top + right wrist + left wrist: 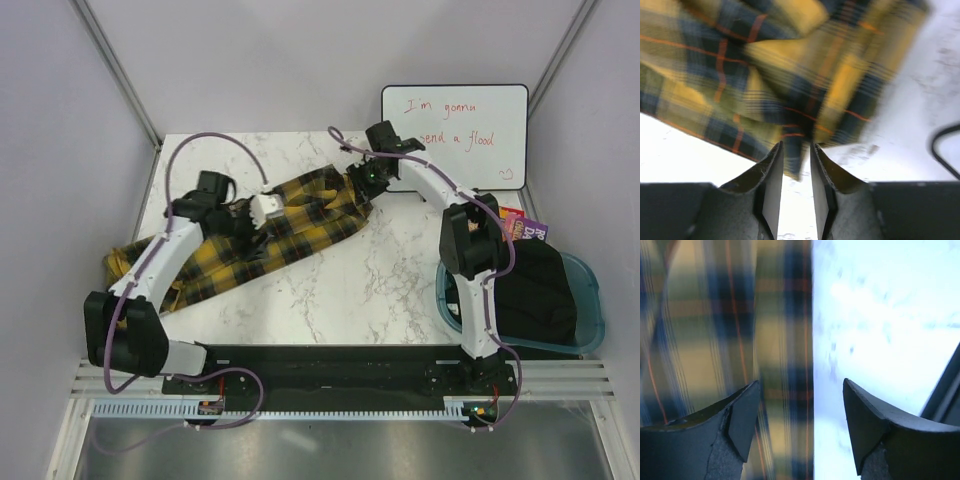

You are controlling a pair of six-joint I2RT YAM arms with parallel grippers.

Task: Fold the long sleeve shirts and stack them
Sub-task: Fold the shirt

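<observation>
Beside the whiteboard (455, 160) and bin (596, 305), right jaws close over plaid shirt (300, 225); left jaws gape.

Plaid shirt (765, 70) tip between narrow jaws

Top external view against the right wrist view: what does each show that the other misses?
Only top external: the whiteboard, the blue bin and the full length of the shirt. Only right wrist: the right hand closing over a fold of shirt up close. Both: the plaid shirt lying on the marble table.
</observation>
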